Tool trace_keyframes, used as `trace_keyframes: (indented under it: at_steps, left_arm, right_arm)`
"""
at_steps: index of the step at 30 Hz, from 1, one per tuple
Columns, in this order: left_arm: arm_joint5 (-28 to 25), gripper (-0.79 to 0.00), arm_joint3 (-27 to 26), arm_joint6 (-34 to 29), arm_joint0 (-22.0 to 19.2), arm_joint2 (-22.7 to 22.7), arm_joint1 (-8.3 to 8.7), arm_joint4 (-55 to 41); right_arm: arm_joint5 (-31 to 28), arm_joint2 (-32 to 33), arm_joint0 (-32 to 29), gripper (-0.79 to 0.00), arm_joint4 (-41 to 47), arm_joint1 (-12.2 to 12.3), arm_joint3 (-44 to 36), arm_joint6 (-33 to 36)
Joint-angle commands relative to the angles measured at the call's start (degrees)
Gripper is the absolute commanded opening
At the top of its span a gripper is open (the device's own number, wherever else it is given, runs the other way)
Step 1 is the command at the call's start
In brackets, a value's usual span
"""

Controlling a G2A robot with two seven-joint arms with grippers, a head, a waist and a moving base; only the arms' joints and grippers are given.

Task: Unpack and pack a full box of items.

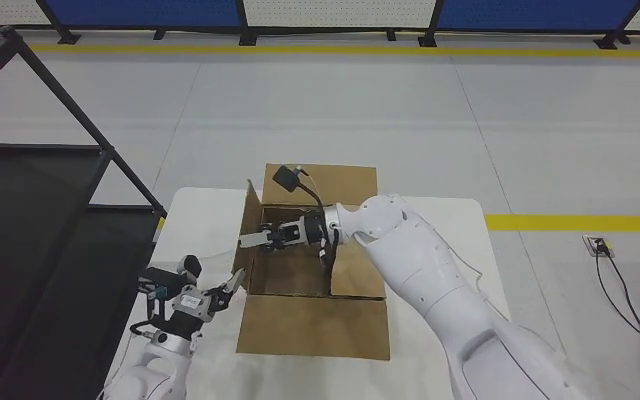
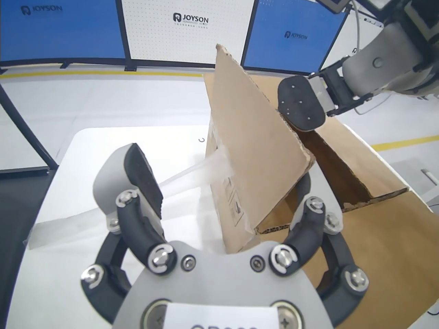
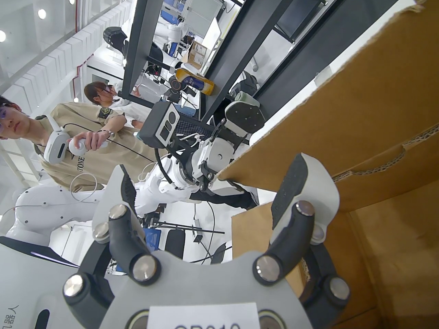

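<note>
Box [image 1: 312,325] sat open mid-counter [image 1: 205,225]. R end effector [image 1: 252,240] gaped wide at its 9 o'clock flap [image 2: 253,138]; L end effector [image 1: 232,286] also wide, approx 8 o'clock. Cardboard looked light, stiff; I'd pinch the flap edge.

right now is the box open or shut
Open. The box has its near flap folded outward, a side flap upright, and its inside showing.
</note>
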Motion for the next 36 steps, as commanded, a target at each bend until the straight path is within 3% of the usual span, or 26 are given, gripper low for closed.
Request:
trace_keyframes:
  at_steps: [1,17,36]
  left_arm:
    - [0.2,0.000,-0.3,0.3,0.6,-1.1,0.01,-0.7]
    - [-0.4,0.000,4.6,0.3,4.1,-8.2,0.14,-4.8]
    - [-2.5,0.000,14.5,-3.3,-0.2,-6.0,-0.13,-5.1]
  right_arm:
    - [-0.4,0.3,0.1,0.000,-0.1,0.1,0.4,-0.5]
    - [-4.1,5.6,-2.0,0.000,0.0,4.9,0.8,-4.1]
    - [-5.3,11.4,-9.7,0.000,-3.4,11.8,-11.6,-5.3]
